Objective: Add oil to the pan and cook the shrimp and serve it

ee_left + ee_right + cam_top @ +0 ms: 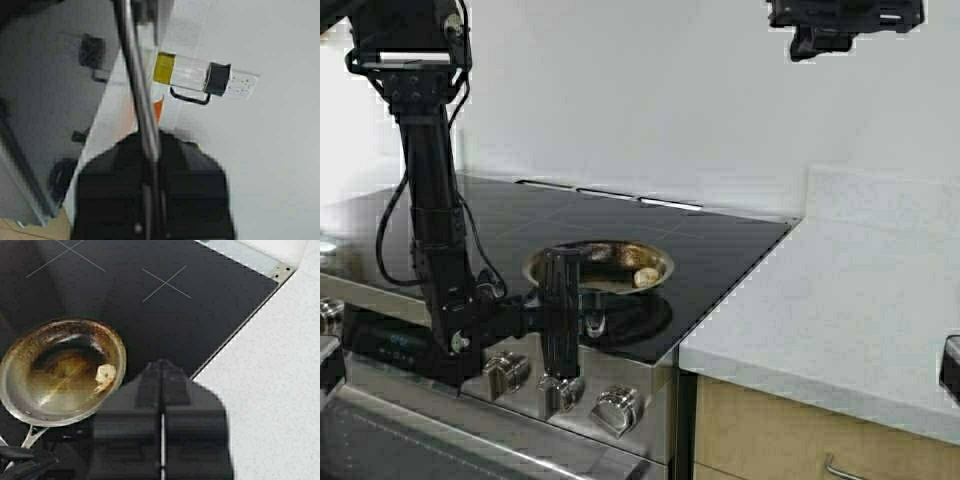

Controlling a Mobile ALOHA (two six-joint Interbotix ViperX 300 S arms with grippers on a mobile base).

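Black glass cooktop [620,215] beside speckled white counter [840,310], plain white wall [650,90] behind, wood cabinet [770,440] below.

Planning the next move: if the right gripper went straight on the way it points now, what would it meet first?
Probably the black cooktop near its edge with the white counter; the pan lies off to one side. Depth is unclear.
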